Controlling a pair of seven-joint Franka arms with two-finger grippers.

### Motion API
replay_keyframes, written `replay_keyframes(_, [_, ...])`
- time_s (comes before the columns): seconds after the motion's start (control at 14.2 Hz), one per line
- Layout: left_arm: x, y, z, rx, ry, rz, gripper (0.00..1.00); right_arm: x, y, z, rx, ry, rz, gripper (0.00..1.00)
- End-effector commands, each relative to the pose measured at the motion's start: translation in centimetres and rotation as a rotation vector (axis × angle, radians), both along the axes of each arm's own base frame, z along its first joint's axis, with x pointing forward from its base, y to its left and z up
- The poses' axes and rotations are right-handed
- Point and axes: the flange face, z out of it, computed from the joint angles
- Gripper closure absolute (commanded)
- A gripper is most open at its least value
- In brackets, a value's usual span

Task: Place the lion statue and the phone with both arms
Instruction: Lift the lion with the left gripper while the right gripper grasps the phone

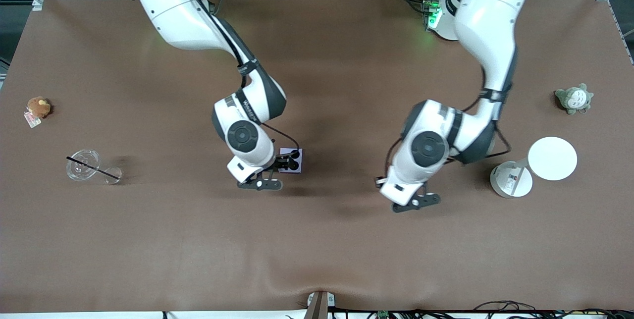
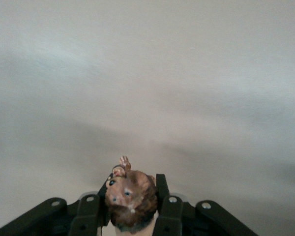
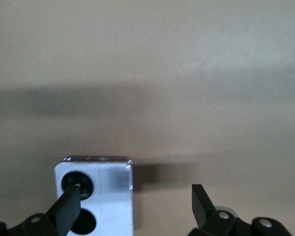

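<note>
Left gripper (image 1: 413, 203): nearest the front camera, low over bare table toward the left arm's end; jaws closed on the lion statue.
Lion statue (image 2: 130, 199): pinched between the two black fingers (image 2: 169, 211), head poking out past the tips, one small paw raised; hidden under the wrist in the front view.
Lion statue, look: tiny, brown-orange, darker mane, pale dots for eyes.
Lion statue, handling: probably light, rigid and brittle at thin parts; best held across the thick body, as now, never by paw or tail.
Right gripper (image 1: 270, 180): low over the middle of the table; jaws spread wide, holding nothing.
Phone (image 3: 94, 194): flat on the table, just past the open jaws, overlapping one fingertip and well apart from the other; not centred in the gap.
Phone, look: nearly square, pale lavender, two round black camera circles on its face.
Phone, handling: likely stiff, smooth, somewhat slippery; thin when flat, so side edges offer the only hold.
Table (image 1: 317, 249): brown cloth.
</note>
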Motion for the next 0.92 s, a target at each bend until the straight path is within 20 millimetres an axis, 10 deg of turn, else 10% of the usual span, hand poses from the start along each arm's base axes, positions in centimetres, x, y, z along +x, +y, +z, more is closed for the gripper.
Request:
replay_keyframes(0.0, [-0.6,6.4,1.5,0.017,0.035,-0.093,1.00,-1.4,1.6,-1.0,-0.012,0.008,-0.007,0.00])
replay_keyframes(0.49, [-2.7,19.0,-3.3,0.060,0.095,-0.152,1.00,-2.2,3.2,-2.6,0.009,-0.031,0.008,0.00])
replay_keyframes(0.85, [-3.5,21.5,-6.7,0.036,0.027,-0.231,1.00,-2.0,3.3,-3.6,0.020,-0.049,0.004,0.00])
